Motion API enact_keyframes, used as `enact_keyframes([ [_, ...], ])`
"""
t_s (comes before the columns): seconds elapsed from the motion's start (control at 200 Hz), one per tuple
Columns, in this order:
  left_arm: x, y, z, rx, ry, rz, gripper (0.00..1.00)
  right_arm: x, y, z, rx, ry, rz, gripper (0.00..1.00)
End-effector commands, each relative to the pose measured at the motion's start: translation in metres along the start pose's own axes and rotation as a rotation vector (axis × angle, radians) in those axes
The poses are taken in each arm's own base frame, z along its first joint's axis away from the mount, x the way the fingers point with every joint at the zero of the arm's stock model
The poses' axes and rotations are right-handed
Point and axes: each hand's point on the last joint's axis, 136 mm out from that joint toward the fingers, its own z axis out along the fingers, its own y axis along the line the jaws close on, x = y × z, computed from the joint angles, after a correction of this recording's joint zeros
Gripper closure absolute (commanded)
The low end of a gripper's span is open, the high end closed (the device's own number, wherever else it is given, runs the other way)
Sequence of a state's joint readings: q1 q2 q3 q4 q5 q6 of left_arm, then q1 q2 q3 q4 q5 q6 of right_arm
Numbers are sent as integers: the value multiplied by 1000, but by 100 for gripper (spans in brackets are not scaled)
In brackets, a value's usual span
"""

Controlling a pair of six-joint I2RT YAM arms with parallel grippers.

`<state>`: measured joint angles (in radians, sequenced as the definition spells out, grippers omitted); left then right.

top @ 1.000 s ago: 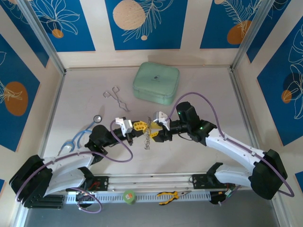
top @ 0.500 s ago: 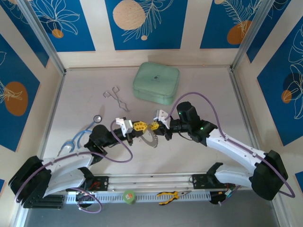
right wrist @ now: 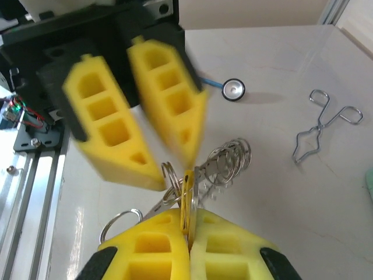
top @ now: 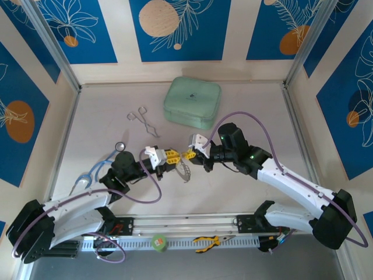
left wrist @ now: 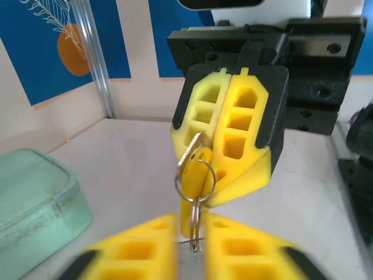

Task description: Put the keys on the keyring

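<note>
**Light key pinched, springy keyring dangling**

The right gripper is clamped on the yellow key by its head, with a small loop seen around the head at the fingertips. Directly opposite, the left gripper is slightly parted about a thin wire. The keyring dangles just beyond both tips. Both things are judged light, slick and springy. The key is best pinched by its flat head, the ring by its wire.
</note>
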<state>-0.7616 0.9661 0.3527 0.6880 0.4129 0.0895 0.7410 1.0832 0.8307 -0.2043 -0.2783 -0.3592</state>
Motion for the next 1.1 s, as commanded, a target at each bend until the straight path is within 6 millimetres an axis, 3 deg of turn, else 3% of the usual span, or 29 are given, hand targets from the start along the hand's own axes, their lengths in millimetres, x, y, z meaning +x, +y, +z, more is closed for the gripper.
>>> enact_keyframes([
  [0.0,-9,4,-4,-36,-23,5,54,-12,-4,-5,41,2,-44,100],
  [0.14,-12,20,-20,-170,-71,-31,27,-7,-9,1,73,49,-48,100],
  [0.31,-16,77,-69,-584,-73,-129,0,-13,-6,18,56,74,-75,100],
  [0.445,-20,112,-130,-935,-64,-182,0,-32,10,50,-24,40,-99,100],
  [0.615,-36,120,-185,-1141,-133,-210,0,-66,23,97,-111,-71,-49,100],
  [0.69,-42,121,-199,-1190,-153,-229,0,-69,21,120,-118,-99,12,100],
  [0.775,-46,120,-204,-1198,-150,-228,0,-52,17,143,-116,-60,61,100],
  [0.87,-48,121,-205,-1202,-123,-219,0,-18,8,152,-55,48,44,100],
  [0.975,-45,122,-199,-1192,-87,-208,0,32,-2,144,17,239,-25,100],
  [1.095,-39,124,-186,-1168,-65,-205,0,88,-3,119,42,487,-136,100],
])
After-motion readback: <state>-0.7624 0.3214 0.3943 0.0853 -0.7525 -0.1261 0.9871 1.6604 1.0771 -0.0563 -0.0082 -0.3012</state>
